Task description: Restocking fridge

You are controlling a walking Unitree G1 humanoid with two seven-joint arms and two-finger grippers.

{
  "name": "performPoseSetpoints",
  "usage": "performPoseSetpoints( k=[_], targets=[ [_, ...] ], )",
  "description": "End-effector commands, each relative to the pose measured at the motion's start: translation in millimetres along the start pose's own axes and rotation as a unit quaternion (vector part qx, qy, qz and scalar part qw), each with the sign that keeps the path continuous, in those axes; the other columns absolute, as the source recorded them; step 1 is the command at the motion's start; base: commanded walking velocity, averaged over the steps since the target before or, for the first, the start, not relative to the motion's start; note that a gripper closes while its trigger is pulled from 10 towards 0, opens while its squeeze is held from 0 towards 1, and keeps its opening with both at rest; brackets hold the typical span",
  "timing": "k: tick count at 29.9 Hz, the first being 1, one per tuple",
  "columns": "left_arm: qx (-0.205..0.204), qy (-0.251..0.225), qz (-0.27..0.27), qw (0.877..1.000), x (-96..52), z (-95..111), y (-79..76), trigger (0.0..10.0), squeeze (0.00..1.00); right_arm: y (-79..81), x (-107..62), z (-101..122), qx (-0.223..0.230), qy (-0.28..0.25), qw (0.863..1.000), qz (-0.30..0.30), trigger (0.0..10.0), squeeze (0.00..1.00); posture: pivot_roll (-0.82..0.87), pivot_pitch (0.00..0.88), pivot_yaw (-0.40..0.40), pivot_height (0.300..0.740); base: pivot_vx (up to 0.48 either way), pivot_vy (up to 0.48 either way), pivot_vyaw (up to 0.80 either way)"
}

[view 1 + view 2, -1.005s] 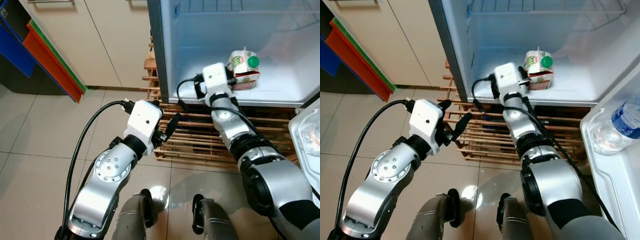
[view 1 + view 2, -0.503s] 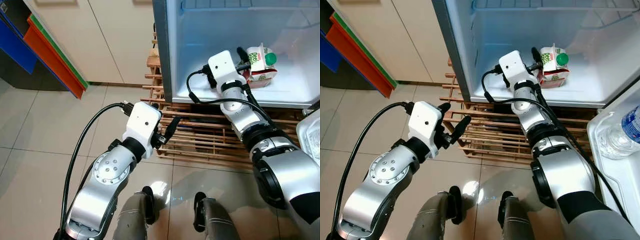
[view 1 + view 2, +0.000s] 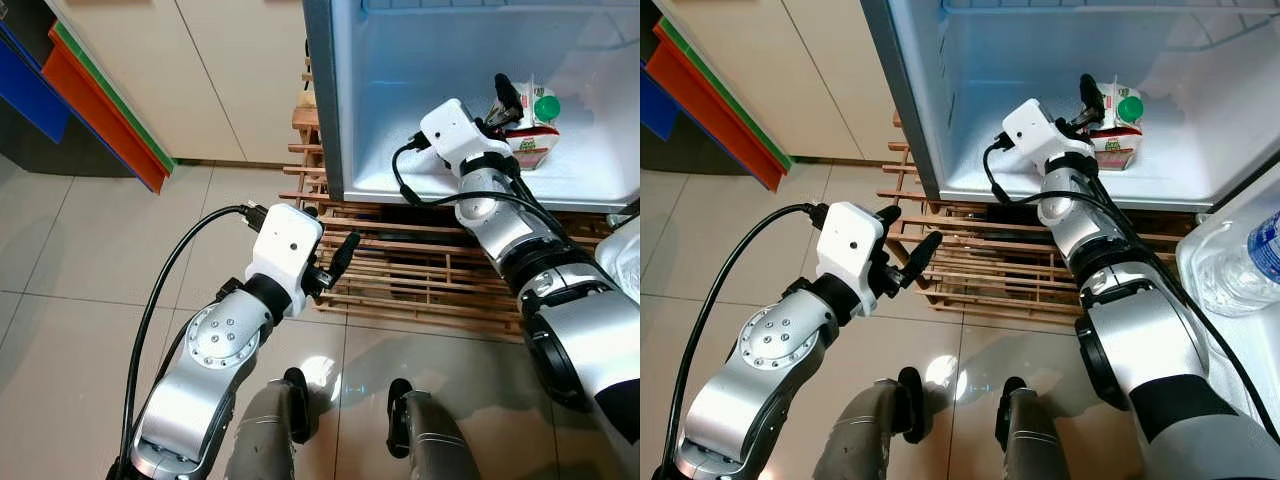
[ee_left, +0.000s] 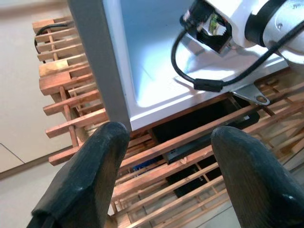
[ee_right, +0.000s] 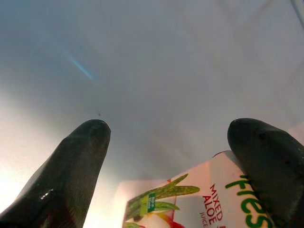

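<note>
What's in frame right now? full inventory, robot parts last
Juice carton: 1, white with green cap and aloe print, standing on the fridge floor.
Fridge: 1, white inside, grey edge, open.
Water bottle: 1, clear with blue label, in the fridge door shelf at right.
Wooden pallet: 1, brown slats, under the fridge.
Cabinet doors: cream, left of the fridge.
Panels: orange, green and blue, leaning at far left.
Floor tiles: beige.
Left gripper: open, in front of the pallet.
Right gripper: open, inside the fridge, at the carton's left side.
</note>
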State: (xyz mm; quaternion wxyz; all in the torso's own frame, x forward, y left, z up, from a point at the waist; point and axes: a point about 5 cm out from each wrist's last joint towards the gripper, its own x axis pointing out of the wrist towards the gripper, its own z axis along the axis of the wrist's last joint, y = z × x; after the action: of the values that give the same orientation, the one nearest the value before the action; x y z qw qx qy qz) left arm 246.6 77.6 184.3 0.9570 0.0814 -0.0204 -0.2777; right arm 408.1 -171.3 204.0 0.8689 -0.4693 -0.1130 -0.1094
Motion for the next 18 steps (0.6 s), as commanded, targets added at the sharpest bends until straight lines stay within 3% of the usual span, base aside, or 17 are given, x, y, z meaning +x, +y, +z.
performPoseSetpoints(
  k=[1,13,18],
  targets=[
    [-0.002,0.006,-0.001,1.000,-1.4,-1.1,-0.5,10.0,0.00,2.6,-5.1,-15.0,-0.038,0.023,0.999,0.009,10.0,0.00,0.20,0.387,0.113,0.740,0.000,0.000,0.00],
    [-0.005,0.005,0.001,1.000,0.4,-1.3,-0.4,10.0,0.00,-24.4,1.9,-24.1,-0.134,0.005,0.990,-0.045,10.0,0.00,0.19,0.388,0.107,0.740,0.000,0.000,0.00],
    [-0.005,0.003,0.002,1.000,2.6,-0.9,0.0,10.0,0.00,-34.6,0.2,-38.0,-0.172,0.012,0.984,-0.051,10.0,0.00,0.19,0.388,0.104,0.740,0.000,0.000,0.00]
  ],
)
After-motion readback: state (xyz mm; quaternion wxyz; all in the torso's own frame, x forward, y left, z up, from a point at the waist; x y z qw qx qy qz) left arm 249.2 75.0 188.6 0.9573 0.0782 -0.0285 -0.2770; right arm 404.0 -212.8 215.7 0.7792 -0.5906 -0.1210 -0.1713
